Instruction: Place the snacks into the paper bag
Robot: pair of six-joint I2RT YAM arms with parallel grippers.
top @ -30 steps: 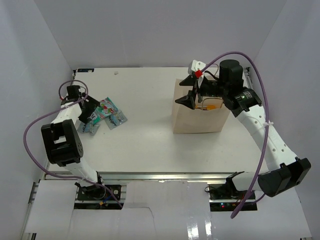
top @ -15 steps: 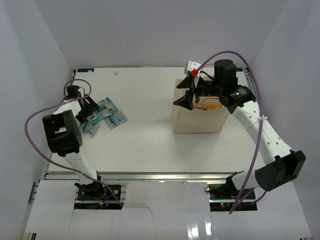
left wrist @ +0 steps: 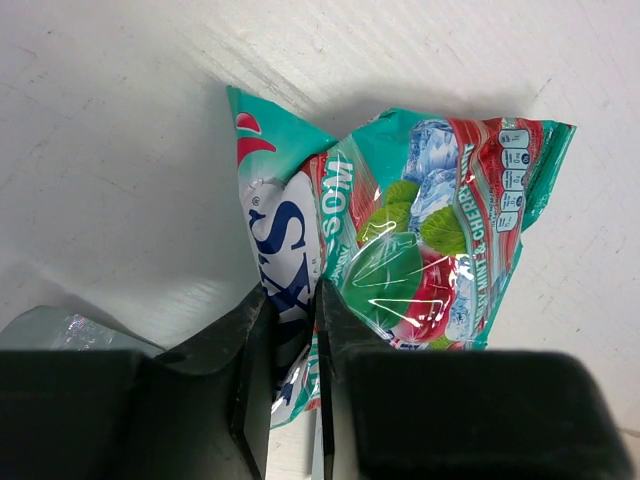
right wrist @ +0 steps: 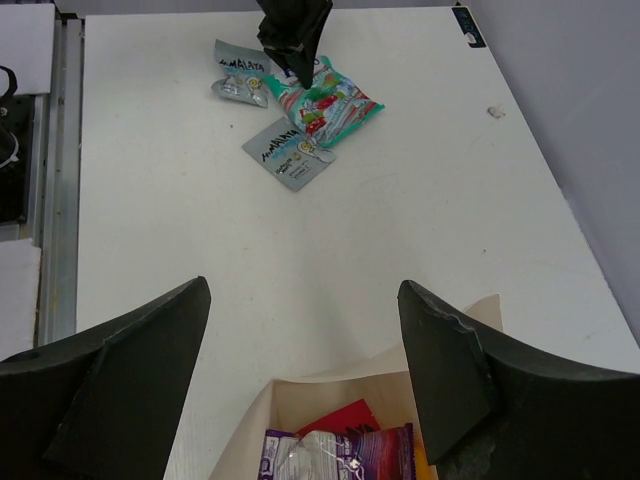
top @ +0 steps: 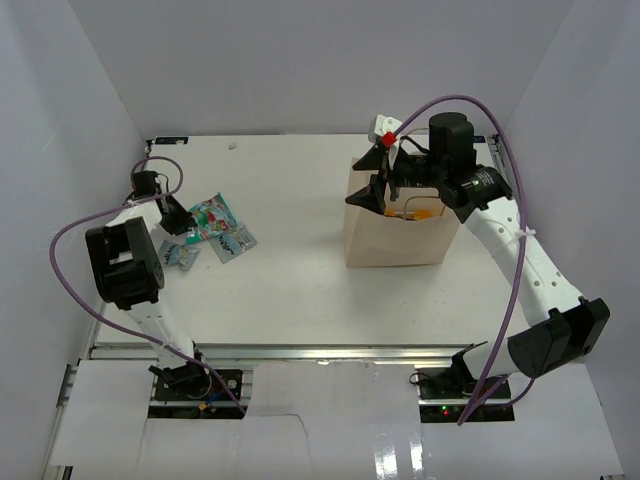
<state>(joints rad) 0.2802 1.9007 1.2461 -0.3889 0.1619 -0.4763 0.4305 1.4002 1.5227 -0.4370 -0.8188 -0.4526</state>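
Left pincer (left wrist: 293, 305), wide apart a second ago, now clamped on the crumpled edge of the teal packet (left wrist: 420, 250), on the worktop (left wrist: 120, 150) well apart from the paper bag (top: 395, 240). Grasp apparently made; lift and carry likely next. Right pincer (right wrist: 305, 290) spread open above the bag mouth, purple packet (right wrist: 340, 445) inside.

Enclosure: a white desk (top: 300, 290) bounded by three plain white panels, a far wall (top: 320, 60), a left wall (top: 50, 150) and a right wall (top: 595, 130). A metal rail (top: 320, 352) runs along the near desk edge; white sheets (top: 110, 415) lie nearer still. Lighting is even and diffuse, with soft shadows on the desk
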